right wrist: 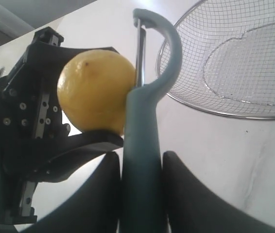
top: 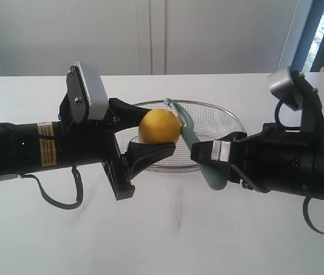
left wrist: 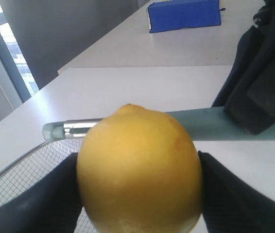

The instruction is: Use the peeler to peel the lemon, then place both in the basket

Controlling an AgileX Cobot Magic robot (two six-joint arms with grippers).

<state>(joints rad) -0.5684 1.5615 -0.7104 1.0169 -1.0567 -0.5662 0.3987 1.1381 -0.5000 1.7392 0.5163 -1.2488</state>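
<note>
Lemon (top: 159,127) pinched in my left gripper (top: 156,132), jaws part-open around it; right gripper (top: 210,156) clamps peeler (top: 189,134) handle, blade on rind. Best: light, steady pull along curve.

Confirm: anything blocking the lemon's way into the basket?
Nothing visible. The lemon, held in the left pincer, hangs just beside the open basket. Only the peeler, in the right pincer, rests against it.

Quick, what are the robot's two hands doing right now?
Left gripper: closed on the small round bright yellow lemon.
Right gripper: closed on the handle of the slim teal-green plastic peeler.
</note>
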